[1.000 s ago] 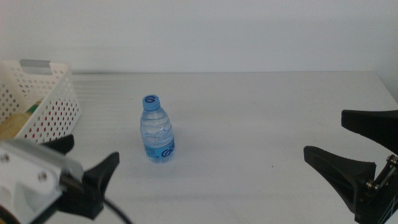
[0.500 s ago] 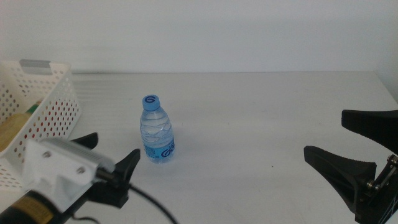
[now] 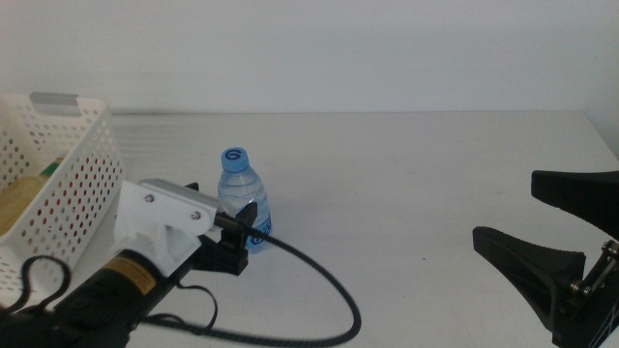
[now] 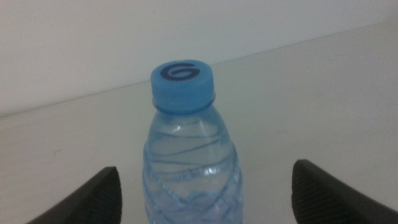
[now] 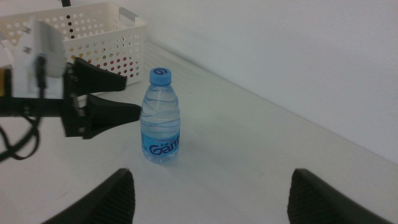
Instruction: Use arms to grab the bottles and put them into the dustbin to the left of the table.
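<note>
Your left arm reaches in low from the near left, its white boxy housing and black cable trailing behind, and its left pincer (image 3: 237, 220) sits level with the upper half of the water bottle (image 3: 242, 200), jaws spread wide on either side of it without touching. The left wrist view confirms that: the bottle's ribbed clear body stands upright between the two dark tips, blue cap (image 4: 183, 84) marked with a "G". Your right pincer (image 3: 556, 232) waits at the near right edge, jaws wide apart and holding nothing. The right wrist view shows the bottle's blue label and the left pincer's pointed fingers (image 5: 115, 112) from the side. The white perforated basket (image 3: 82, 159) stands on the worktop (image 3: 416, 174) at far left.
</note>
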### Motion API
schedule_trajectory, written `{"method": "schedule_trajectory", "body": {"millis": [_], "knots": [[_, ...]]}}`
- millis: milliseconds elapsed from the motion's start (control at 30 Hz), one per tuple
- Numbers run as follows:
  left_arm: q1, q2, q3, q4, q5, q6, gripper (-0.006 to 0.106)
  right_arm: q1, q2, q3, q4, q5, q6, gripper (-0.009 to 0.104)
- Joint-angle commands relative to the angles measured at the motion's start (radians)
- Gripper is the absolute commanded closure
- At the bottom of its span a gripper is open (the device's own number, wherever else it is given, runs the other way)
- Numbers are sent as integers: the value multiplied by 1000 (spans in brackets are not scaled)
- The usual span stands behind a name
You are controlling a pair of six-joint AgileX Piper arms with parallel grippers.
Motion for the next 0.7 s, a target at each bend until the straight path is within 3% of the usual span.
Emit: {"method": "schedule_trajectory", "body": {"millis": [0,667], "knots": [[5,12,-49,-1,-101,-25,10,-5,-1,-27,-10,-75,-4,31],[31,215,-233,-30,-102,-17,10,-5,-1,-27,-10,-75,-4,31]]}}
